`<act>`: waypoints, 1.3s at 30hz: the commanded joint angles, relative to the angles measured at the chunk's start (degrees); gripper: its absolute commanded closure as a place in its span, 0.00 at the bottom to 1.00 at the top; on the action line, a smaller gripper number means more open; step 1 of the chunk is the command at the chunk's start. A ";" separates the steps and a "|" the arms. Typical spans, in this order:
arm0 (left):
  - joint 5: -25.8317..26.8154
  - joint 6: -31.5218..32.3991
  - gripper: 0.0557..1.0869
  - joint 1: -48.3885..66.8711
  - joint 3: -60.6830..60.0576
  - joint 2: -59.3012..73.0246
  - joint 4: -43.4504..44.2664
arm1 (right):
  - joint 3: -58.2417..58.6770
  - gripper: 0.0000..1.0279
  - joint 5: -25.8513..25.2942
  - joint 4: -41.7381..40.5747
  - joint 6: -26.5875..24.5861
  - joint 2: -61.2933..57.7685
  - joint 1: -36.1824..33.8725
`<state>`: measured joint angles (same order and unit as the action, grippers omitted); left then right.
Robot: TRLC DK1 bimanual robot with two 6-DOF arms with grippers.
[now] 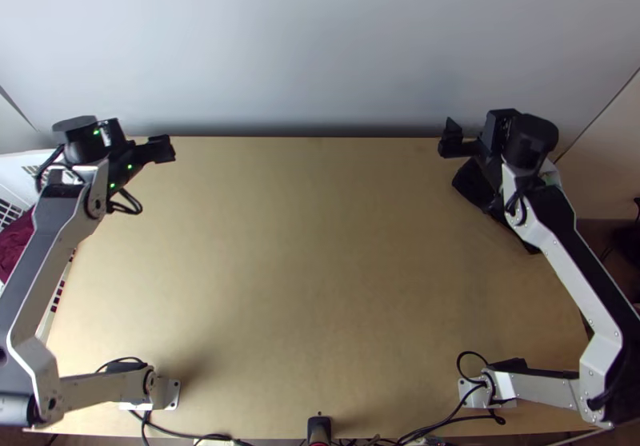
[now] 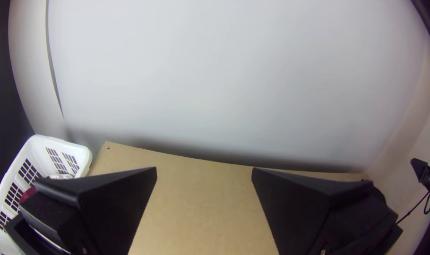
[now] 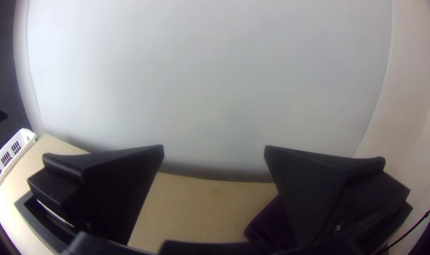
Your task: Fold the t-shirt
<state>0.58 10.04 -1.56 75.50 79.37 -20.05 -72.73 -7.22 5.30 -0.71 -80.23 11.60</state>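
Currently, jaws are spread on left gripper [image 1: 162, 149] and right gripper [image 1: 450, 137]. T-shirt can't be confirmed: dark cloth [image 1: 474, 184] is partly covered by right arm [image 1: 572, 282] on tabletop [image 1: 320, 286]; maroon cloth [image 1: 14, 242] is held in basket [image 2: 85, 156].

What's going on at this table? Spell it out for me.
Nothing is being handled at this moment. The robot's left gripper and right gripper both stand open with nothing between their fingers, near the far corners of the light wooden table. A dark, soft-looking bundle lies at the table's right side, partly under the right arm; whether it is the t-shirt, I can't tell. Dark red cloth sits in the white plastic basket on the left.
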 commanded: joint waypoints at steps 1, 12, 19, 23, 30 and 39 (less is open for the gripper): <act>-1.90 -0.73 0.05 0.24 2.81 6.06 0.72 | -5.76 0.04 -0.07 4.63 -0.08 -4.59 0.01; -9.46 -3.54 0.05 -6.61 2.45 8.61 3.88 | -2.24 0.05 -1.39 4.46 0.36 -4.85 0.45; -9.46 -3.72 0.05 -19.62 4.39 15.46 2.21 | 0.22 0.05 -1.57 4.63 0.27 -4.68 2.47; -8.93 -5.21 0.05 -27.09 4.83 18.45 2.56 | 2.68 0.05 -1.83 4.72 0.36 -3.45 3.87; -8.31 -5.21 0.05 -35.97 9.92 27.06 2.12 | 9.71 0.05 -3.06 4.54 0.45 0.51 6.33; -8.14 -5.56 0.05 -39.39 16.96 38.31 2.30 | 14.98 0.05 -3.59 4.54 0.62 4.73 6.25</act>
<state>-7.75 4.60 -37.54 87.37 109.78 -17.43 -61.34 -10.55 9.91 0.16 -78.17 17.47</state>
